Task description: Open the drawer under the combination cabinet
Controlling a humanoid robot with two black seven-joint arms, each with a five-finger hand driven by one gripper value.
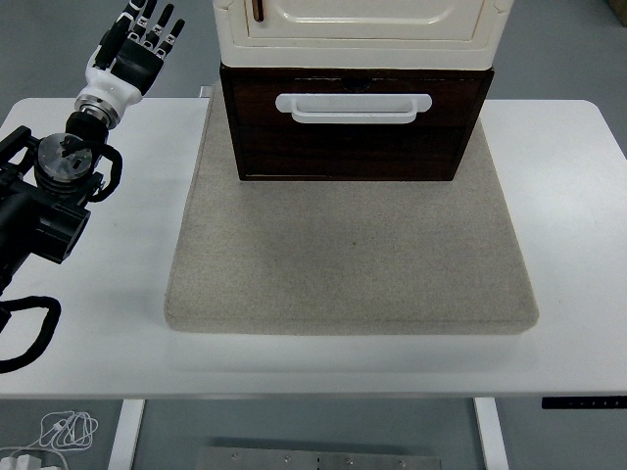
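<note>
A cream cabinet (361,24) stands on a dark brown drawer unit (353,137) at the back middle of the table. The drawer front carries a white bar handle (354,106) and looks pushed in. My left hand (142,44) is raised at the far left, above the table's back edge, well to the left of the drawer. Its fingers are spread and hold nothing. The left arm (59,186) comes in from the left edge. No right arm shows.
A beige mat (353,264) lies under the cabinet and stretches toward me. The white table (568,245) surrounds it. Cables (69,428) hang below the table's near left corner.
</note>
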